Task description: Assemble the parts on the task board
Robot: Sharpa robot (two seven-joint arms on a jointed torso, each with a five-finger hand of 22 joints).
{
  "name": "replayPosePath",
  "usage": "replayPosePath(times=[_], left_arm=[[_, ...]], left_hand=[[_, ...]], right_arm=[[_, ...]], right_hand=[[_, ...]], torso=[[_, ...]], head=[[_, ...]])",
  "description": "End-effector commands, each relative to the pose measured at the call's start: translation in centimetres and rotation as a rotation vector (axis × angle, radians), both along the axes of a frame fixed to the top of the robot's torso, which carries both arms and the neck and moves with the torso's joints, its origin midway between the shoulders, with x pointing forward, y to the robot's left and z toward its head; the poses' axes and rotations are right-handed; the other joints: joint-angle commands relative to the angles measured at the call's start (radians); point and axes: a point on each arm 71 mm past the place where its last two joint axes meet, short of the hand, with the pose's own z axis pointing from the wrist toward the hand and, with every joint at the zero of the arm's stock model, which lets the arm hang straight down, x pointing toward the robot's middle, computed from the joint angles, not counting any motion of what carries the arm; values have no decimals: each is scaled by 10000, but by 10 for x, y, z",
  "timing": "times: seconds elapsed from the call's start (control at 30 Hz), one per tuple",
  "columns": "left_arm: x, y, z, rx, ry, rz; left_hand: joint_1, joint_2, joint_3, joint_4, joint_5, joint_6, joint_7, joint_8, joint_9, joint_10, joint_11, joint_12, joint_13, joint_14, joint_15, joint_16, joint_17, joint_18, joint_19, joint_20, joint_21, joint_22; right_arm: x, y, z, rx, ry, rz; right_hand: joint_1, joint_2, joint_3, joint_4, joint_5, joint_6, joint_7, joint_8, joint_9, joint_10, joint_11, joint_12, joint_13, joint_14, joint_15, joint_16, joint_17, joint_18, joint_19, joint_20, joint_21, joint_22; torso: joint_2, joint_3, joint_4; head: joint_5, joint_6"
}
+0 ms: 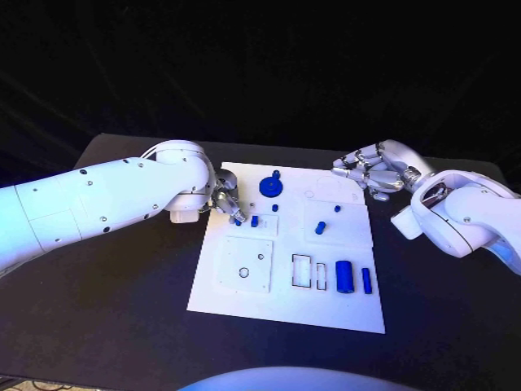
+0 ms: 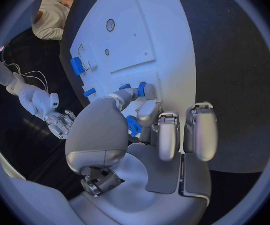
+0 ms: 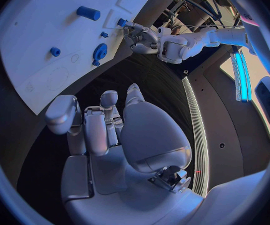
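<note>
The task board lay in the middle of the black table, a white plate with several recesses cut into it. The left hand rested at the board's left edge, its fingers closed around a small blue part; the left wrist view showed that piece tucked between the thumb and the curled fingers, just above the plate. Another small blue peg stood on the board right beside that hand.

Near the board's far end sat a blue gear, and a tiny blue piece lay just below it. Toward the middle, a blue peg stood upright, with a small blue stud near it. At the board's near right, a large blue cylinder and a thin blue bar lay side by side, just beside two narrow rectangular slots which looked unfilled. The square recess on the left held no blue piece.

The right hand hovered off the board's far right corner, fingers curled inward, holding nothing
</note>
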Motion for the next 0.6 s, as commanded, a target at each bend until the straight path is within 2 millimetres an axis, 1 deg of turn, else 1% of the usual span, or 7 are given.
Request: replayPosePath(times=[0.03,0.13,0.3,0.5,0.6], left_arm=[[-2,-2,-5,81,109,-128],[-1,-2,-4,59,44,-86],[-1,-2,-4,60,3,-32],[0,0,-4,116,2,44],[0,2,-4,136,-12,107]], left_hand=[[-113,51,368,-460,-22,126,-144,-25,6,62,-9,87,49,1068,-75,24,2633,-74,563,-62,70,1841],[-169,122,222,-363,-13,168,-160,-48,-15,83,-23,118,93,1068,-89,24,2633,-83,582,-78,99,1873],[-248,179,62,-244,-9,211,-171,-74,-38,103,-33,149,139,1068,-100,24,2633,-90,597,-91,122,1900],[-336,183,-137,-124,-12,246,-184,-103,-59,102,-41,143,141,1068,-107,24,2633,-91,599,-100,122,1904],[-506,123,-550,83,-28,308,-207,-135,-86,105,-54,146,156,1068,-114,24,2633,-93,603,-107,127,1917]], right_arm=[[-1,2,0,26,-40,155],[-1,2,0,30,-34,158],[-1,2,0,34,-34,157],[-1,2,0,39,-46,145],[-1,1,0,37,-45,134]], right_hand=[[74,24,-63,-5,48,51,-9,55,13,-20,-23,-11,-25,346,-61,19,-25,140,38,3,32,-26],[74,24,-63,-5,48,50,-9,55,13,-23,-23,-14,-29,345,-61,17,-28,140,37,3,30,-30],[73,28,-65,-2,49,49,-8,55,13,-34,-22,-27,-44,339,-61,3,-47,144,27,3,18,-51],[73,28,-65,-2,49,49,-8,55,13,-34,-22,-27,-44,339,-61,3,-47,144,27,3,18,-51],[73,31,-69,1,50,46,-7,54,12,-48,-21,-41,-60,334,-60,-10,-64,147,18,3,9,-67]], torso=[[-1,-3,19],[-2,-8,18],[1,-6,11],[-4,-7,3],[-5,-3,14]], head=[[0,-17],[-4,-24],[5,-25],[4,-29],[-2,-26]])
